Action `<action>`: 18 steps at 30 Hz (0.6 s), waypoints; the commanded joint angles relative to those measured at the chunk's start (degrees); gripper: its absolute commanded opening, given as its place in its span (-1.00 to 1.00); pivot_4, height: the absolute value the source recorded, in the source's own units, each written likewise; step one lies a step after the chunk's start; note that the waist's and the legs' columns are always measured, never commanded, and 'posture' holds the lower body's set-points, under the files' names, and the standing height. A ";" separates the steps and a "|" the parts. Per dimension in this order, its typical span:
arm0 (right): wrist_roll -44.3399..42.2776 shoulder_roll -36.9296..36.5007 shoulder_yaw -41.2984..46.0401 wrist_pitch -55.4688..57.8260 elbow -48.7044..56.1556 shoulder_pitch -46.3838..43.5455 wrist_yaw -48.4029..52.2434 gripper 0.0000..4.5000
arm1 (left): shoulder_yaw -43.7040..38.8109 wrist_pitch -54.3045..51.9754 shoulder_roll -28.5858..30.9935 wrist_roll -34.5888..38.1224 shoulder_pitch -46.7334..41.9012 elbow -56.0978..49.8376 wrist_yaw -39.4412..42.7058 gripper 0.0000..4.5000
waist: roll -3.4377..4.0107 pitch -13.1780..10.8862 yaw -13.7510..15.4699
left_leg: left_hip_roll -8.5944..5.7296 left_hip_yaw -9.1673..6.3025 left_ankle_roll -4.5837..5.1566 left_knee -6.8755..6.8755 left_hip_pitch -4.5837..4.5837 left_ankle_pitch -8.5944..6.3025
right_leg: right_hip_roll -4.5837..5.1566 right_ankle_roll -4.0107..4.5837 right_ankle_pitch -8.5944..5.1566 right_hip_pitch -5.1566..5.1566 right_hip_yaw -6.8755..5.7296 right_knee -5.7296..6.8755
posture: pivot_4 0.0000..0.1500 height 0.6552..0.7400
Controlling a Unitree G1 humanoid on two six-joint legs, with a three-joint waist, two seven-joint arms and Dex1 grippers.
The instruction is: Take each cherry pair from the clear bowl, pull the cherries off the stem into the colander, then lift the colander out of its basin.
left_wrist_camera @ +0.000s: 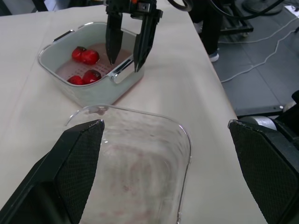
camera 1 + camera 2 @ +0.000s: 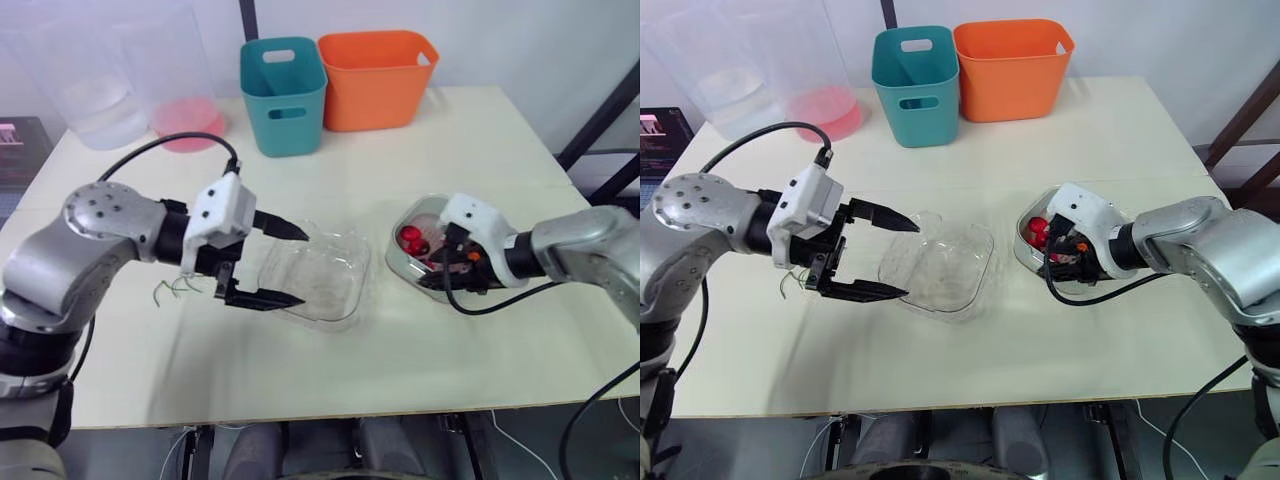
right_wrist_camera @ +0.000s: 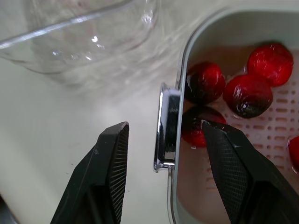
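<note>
1. A few bare stems point(image 2: 172, 290) are seen on the table point(image 2: 480, 150) just beside the left arm. They are judged to be discards, kept outside both vessels so that only fruit reaches the colander.
2. The left gripper point(image 2: 300, 267) is held level at the left edge of the clear bowl point(image 2: 325, 275). Its fingers are spread wide and nothing is held between them. This released posture is read as idle, parked well above the table beside the bowl.
3. The clear bowl is set at mid-table. No cherry pair can be made out in it, and only faint reddish smears are seen in the left wrist view. The plucking stage is therefore judged complete.
4. Several cherries point(image 3: 247, 93) are gathered in the pink perforated colander point(image 3: 275, 135), which is nested in the white basin point(image 1: 93, 91). The basin is placed just to the right of the bowl, which keeps transfers short.
5. The right gripper point(image 3: 164, 126) is opened astride the metal handle point(image 1: 120, 71) at the rim facing the bowl. One finger is set outside the basin wall and the other inside, above the fruit. Nothing is gripped yet. The placement is judged to prepare a pinch for the lift-out. Because the handle is narrow and glossy, a centred closure is called for.
</note>
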State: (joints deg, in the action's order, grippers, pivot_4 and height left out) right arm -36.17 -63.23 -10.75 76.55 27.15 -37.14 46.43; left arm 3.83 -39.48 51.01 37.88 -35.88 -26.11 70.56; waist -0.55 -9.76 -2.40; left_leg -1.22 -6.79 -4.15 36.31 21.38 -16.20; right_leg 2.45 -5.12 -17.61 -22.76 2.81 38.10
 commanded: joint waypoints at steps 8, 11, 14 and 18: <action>2.98 2.27 -1.58 -2.02 -0.33 -0.75 -1.18 0.17 | -0.67 -1.05 -0.96 1.11 -1.84 -1.60 -1.99 1.00 | 0.00 0.00 -0.03 | 0.00 -0.01 0.00 0.03 0.00 0.00 | -0.01 -0.01 0.00 0.01 0.00 0.01 | 1.00 1.00; 3.48 2.63 -1.84 -2.27 -0.50 -1.03 -1.19 -0.42 | -0.91 -1.65 -1.04 1.37 -1.76 -1.80 -2.49 1.00 | 0.00 0.00 -0.03 | 0.00 0.00 0.00 0.03 0.00 0.00 | 0.00 -0.01 0.01 0.01 0.00 0.00 | 1.00 1.00; 3.80 2.91 -1.68 -2.17 -0.52 -1.37 -1.09 -0.91 | -1.10 -1.93 -0.97 1.53 -1.47 -2.00 -2.70 1.00 | -0.03 0.02 -0.21 | 0.00 0.00 0.00 0.03 -0.01 0.00 | -0.01 -0.01 0.01 0.01 0.00 0.01 | 1.00 1.00; 4.48 2.11 -1.84 -2.49 0.00 -1.41 -0.48 -0.91 | -1.02 -1.87 -1.02 1.41 -1.04 -2.08 -2.91 1.00 | -0.03 0.02 -0.13 | 0.00 0.00 0.00 0.06 -0.03 0.00 | -0.05 -0.01 0.02 0.02 0.00 0.04 | 1.00 1.00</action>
State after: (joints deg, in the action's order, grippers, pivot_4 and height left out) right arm -31.98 -60.65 -13.17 74.89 25.68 -37.26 45.45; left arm 3.82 -41.69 49.74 38.80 -36.62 -27.24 68.00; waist -0.58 -9.74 -2.52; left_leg -1.22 -6.79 -4.15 36.37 21.35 -16.20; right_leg 2.39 -5.13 -17.58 -22.75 2.81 38.14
